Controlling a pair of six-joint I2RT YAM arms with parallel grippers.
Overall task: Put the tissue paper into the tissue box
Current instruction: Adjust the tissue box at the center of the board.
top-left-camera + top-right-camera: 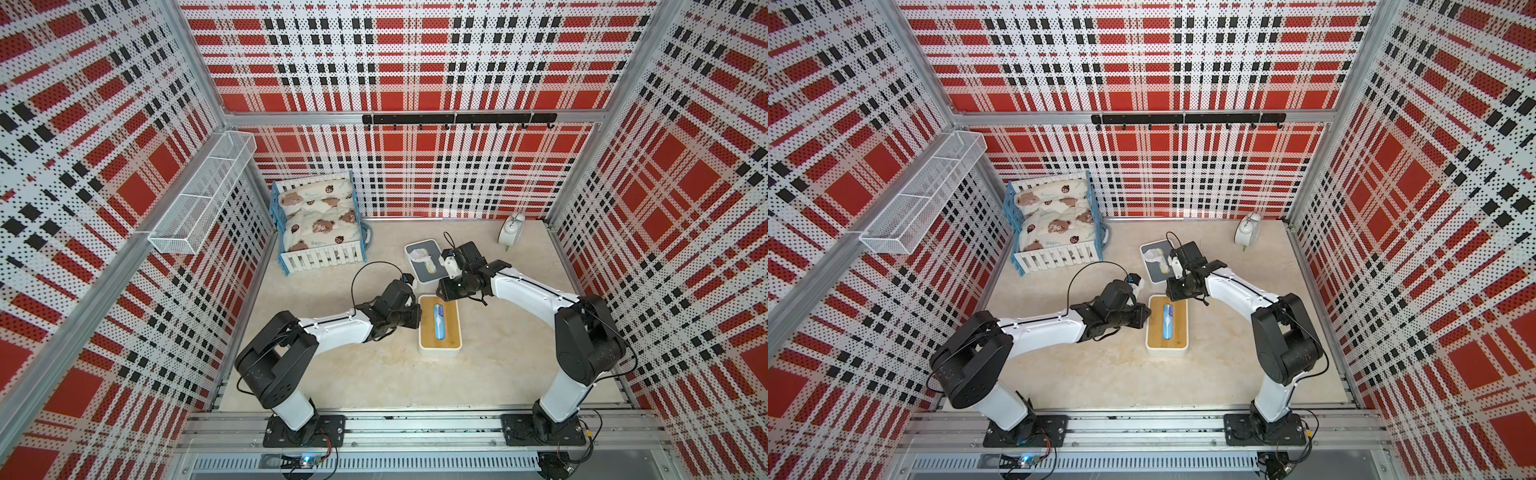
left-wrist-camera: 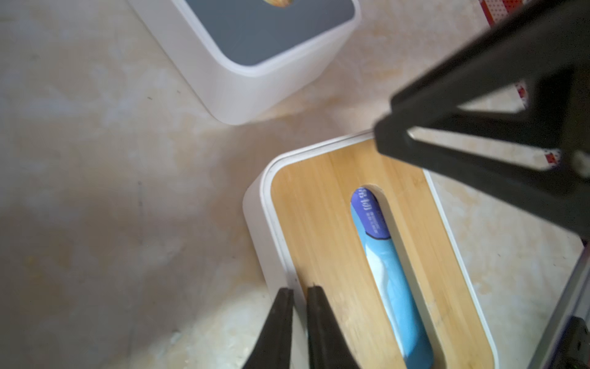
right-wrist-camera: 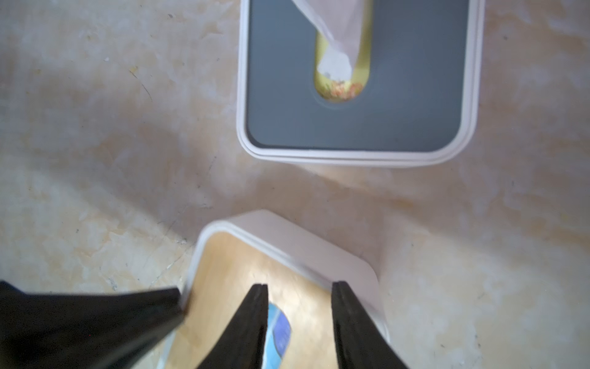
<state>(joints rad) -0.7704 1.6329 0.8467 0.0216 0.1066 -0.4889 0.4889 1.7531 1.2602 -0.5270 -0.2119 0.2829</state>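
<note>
Lying inside the tissue box (image 2: 319, 223), the blue tissue pack (image 2: 383, 274) shows through the long slot in the box's bamboo lid, which sits down within the white rim. At one long side of the tissue box, the left gripper (image 2: 298, 289) has its two fingers drawn close, with only a thin slit between them; the box's white rim shows in that slit, but I cannot tell whether they pinch it. Over the box's far end the right gripper (image 3: 299, 283) hangs with its fingers well apart and nothing between them, the tip of the pack visible just beside one finger. Just beyond the tissue box, toward the back wall and apart from it, stands a grey-lidded box (image 1: 430, 272) with a white tissue (image 3: 335, 60) sticking up out of its slot. Farther back from the tissue box on the left arm's side is a toy bed (image 1: 318, 224), and on the right arm's side, near the back wall, an alarm clock (image 1: 510, 232).
</note>
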